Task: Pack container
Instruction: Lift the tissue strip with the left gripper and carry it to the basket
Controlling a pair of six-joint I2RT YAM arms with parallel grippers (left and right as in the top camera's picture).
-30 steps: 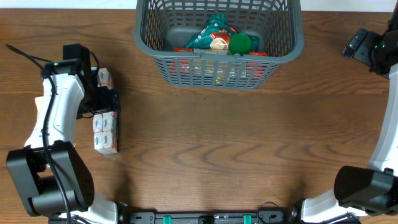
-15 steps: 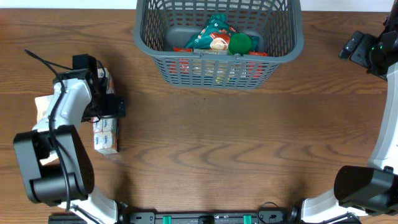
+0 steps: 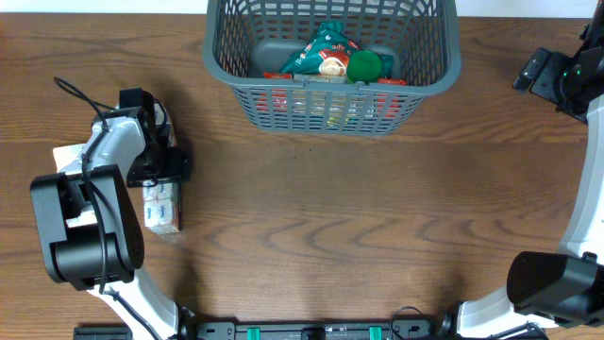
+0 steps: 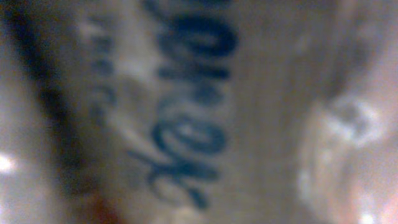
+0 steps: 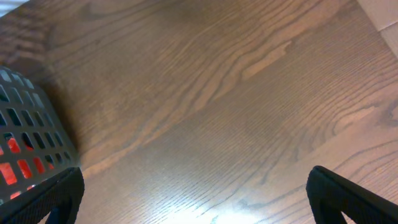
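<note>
The container point(image 3: 283, 83), a dark grey slotted basket, stands at the back centre and holds a green bag point(image 3: 326, 47), a green ball point(image 3: 364, 66) and red packets. Its corner shows in the right wrist view point(image 5: 31, 137). A white multi-pack with blue print point(image 3: 161, 208) lies on the table at the left. My left gripper point(image 3: 159, 162) is down on its middle. The left wrist view is filled by the blurred pack point(image 4: 186, 112), and the fingers are hidden. My right gripper point(image 3: 552, 76) is open and empty over bare wood point(image 5: 196, 193), to the right of the basket.
A pale flat thing point(image 3: 64, 156) lies partly under the left arm near the table's left edge. A black cable point(image 3: 71, 90) loops off the left wrist. Bare wood lies between the pack and the basket and across the front.
The left arm has swung inward and the wrist has turned over the pack. The pack has stayed in place. The right arm has barely moved.
</note>
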